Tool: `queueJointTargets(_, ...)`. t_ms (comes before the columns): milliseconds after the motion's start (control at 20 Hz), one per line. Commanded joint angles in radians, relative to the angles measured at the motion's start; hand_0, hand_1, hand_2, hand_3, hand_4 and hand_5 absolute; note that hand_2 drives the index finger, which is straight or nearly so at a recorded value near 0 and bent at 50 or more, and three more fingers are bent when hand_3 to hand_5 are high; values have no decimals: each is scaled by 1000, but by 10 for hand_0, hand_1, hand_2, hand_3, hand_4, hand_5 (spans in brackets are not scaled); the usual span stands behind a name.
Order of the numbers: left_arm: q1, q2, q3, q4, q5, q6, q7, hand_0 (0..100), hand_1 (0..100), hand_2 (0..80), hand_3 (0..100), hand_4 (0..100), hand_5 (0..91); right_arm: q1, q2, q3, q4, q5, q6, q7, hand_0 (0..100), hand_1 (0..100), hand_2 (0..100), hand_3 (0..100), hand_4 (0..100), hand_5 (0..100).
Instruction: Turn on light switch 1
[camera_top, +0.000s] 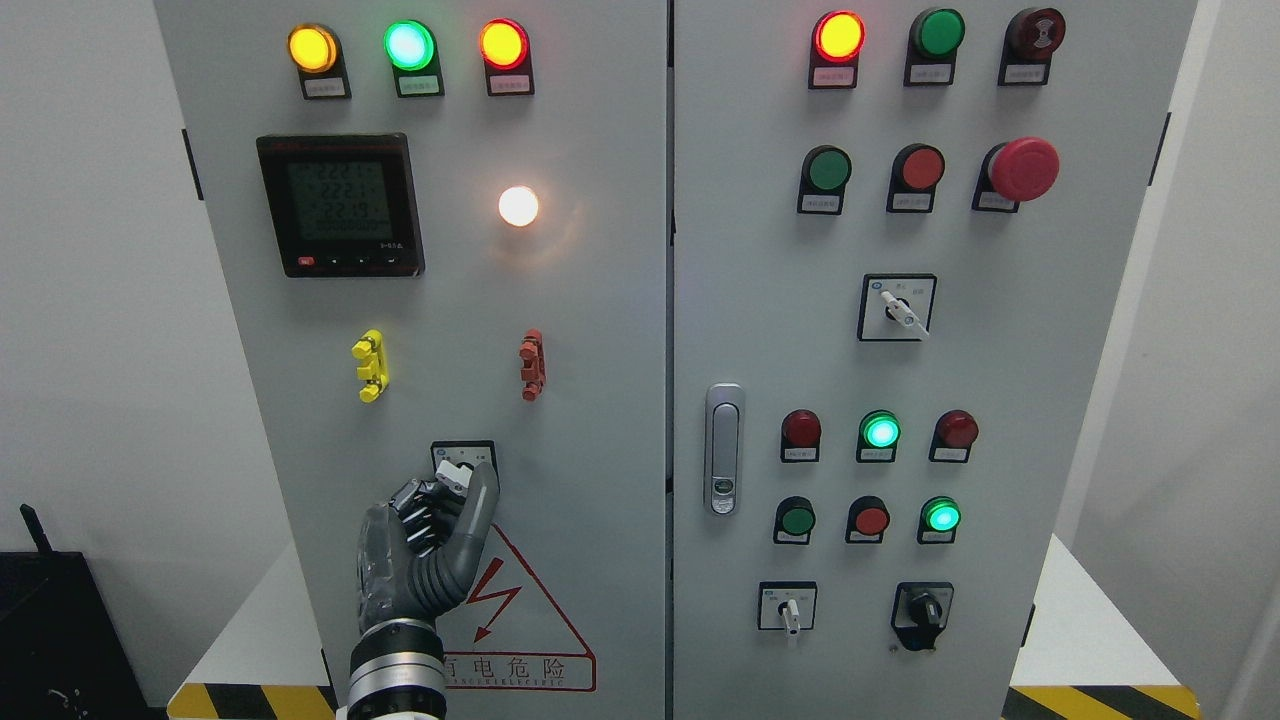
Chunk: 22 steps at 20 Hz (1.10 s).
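Head view gives me the grey control cabinet (600, 400) square on, its two doors split by a seam down the middle. My left hand (425, 540) comes up from the bottom edge left of centre and is raised against the left door, fingers curled in around the knob of the rotary switch (462, 468) low on that door; the thumb runs up the right side of the knob and the other fingertips (412, 497) close in from the left, so I read it as pinched on the switch. The switch sits on a small black-framed plate, just above the red triangular warning sign (525, 620), which the palm partly covers. Higher on the same door a round white lamp (518, 206) glows brightly, right of the black digital meter (340, 205) whose display shows rows of digits. Between meter and switch are a yellow clip (369, 365) and a red clip (532, 365), well apart. Along the top, amber, green and red indicator lamps (408, 45) are all lit. On the right door I can see a red mushroom button (1022, 168), a silver door handle (723, 448) and further selector switches. My right hand does not show anywhere.
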Motion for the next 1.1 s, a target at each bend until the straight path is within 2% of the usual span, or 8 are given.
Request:
queueJointTargets(0,15,0,-1,-15,1,-2,1,170,479,620,946,968,879,0,0,0,0,0,0,0,307,0,0,0,0,0)
queueJointTargets(501,60,0,-3,-48,2,-20,1,165,479,623,949,968,879,0,0,0,0,0,0,0,308,0,0,0,0,0)
queueJointTargets(952,213,9,-21,-110,-5,-155,3,163,478,623,952,969,881,0,0,0,0,0,0,0,307,0,0,0,0,0)
queueJointTargets(1053,254,15,-16,-110,-5,-225,1,162,477,622,951,969,880,0,0,0,0,0,0,0,307,0,0,0,0,0)
